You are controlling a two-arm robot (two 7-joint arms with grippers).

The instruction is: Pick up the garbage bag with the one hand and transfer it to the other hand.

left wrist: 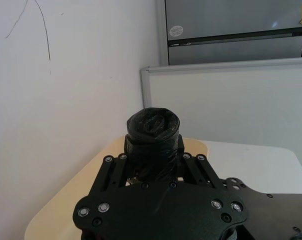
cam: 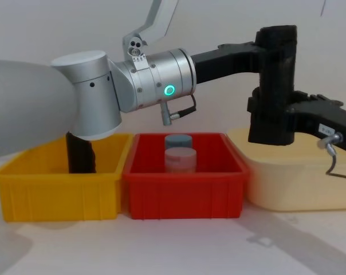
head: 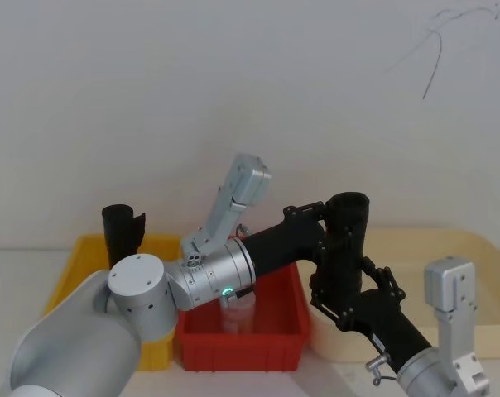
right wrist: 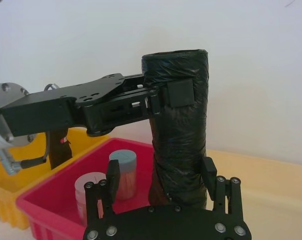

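Observation:
The garbage bag [head: 349,217], a tall black wrinkled roll, hangs upright in the air over the gap between the red bin and the cream tray. My left gripper [cam: 266,54], on the green-lit arm, is shut on its upper part [right wrist: 178,85]. My right gripper [right wrist: 161,175] is open around the roll's lower part [cam: 271,123]. One of its fingers [right wrist: 113,175] stands clear of the plastic; the other is at the bag's edge. In the left wrist view the roll's top [left wrist: 152,127] sits between that gripper's fingers.
A second black roll [cam: 78,154] stands in the yellow bin [cam: 52,192] at the left. The red bin [cam: 184,192] in the middle holds a pink jar [cam: 180,159] and a blue-lidded jar [right wrist: 123,165]. A cream tray [cam: 299,183] lies at the right, under my right arm.

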